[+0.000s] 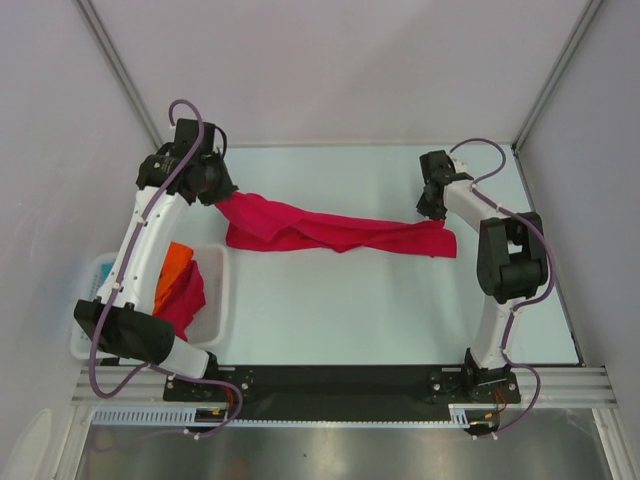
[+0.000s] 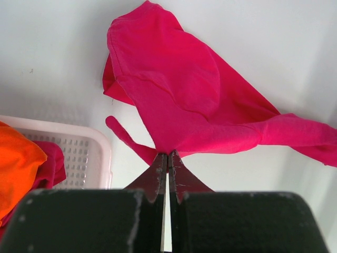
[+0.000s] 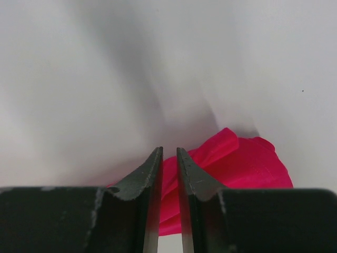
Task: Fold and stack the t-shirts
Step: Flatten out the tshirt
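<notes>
Left gripper [image 1: 217,190] sits just past the basket's [image 1: 222,285] far right corner, jaws fully shut and pinching the near-basket end of a red shirt [image 1: 330,232]. Left wrist view agrees: the cloth is bunched right at the closed tips, and a thin strip trails off to one side. From that pinch the red shirt runs away from the basket, rightward across the table [image 1: 350,320]. It is twisted and rumpled into a long band, not flat and not folded, wider at the basket end and narrower at the far end. Right gripper [image 1: 432,208] is well away from the basket at the shirt's far end, just beyond the cloth's edge in the top view. Its jaws stand a narrow gap apart, not closed. In the right wrist view red cloth shows through the gap and to the right of the fingers, lower than the tips, while the tips sit against bare table. Can't tell whether any cloth is caught between them. Inside the basket an orange shirt [image 1: 176,262] lies crumpled at the far end. A second red shirt [image 1: 188,295] lies just nearer than it, touching it, also crumpled. The left arm crosses above the basket's left half and hides part of it.
</notes>
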`<state>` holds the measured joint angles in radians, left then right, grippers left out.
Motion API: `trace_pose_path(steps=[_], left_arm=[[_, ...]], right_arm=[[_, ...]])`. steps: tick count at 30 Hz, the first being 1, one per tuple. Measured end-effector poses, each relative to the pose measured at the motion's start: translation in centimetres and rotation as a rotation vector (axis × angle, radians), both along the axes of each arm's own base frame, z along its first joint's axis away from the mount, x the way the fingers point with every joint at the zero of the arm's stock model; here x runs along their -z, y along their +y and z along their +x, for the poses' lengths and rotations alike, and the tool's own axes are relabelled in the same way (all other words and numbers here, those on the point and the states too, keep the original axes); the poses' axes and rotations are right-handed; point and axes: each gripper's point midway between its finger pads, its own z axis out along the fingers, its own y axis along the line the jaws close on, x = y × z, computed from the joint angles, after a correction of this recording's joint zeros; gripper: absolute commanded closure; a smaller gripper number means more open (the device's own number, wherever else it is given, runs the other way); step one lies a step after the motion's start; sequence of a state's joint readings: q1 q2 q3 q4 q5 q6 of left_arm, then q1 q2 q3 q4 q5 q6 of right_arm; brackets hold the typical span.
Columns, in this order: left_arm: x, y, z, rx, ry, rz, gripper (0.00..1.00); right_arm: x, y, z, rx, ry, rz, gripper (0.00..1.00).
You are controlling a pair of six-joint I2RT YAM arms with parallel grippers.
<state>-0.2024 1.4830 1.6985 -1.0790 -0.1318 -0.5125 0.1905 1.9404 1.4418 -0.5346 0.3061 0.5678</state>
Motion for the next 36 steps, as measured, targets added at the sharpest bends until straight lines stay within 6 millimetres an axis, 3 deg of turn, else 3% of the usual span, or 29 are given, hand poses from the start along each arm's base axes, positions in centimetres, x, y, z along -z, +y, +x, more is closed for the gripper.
trace_pose_path(steps=[12, 18, 36], left_arm=[[0.2, 0.0, 0.1, -0.001, 0.0, 0.0, 0.99], [0.7, 0.0, 0.2, -0.002, 0.006, 0.001, 0.98], [1.5, 0.0, 0.1, -0.001, 0.016, 0.001, 0.98]], right_arm=[[0.8, 0.1, -0.7, -0.002, 0.022, -0.002, 0.78], [1.7, 0.4, -2.2, 0.001, 0.05, 0.0, 0.77], [0.1, 1.4, -3.2, -0.018, 0.029, 0.007, 0.77]])
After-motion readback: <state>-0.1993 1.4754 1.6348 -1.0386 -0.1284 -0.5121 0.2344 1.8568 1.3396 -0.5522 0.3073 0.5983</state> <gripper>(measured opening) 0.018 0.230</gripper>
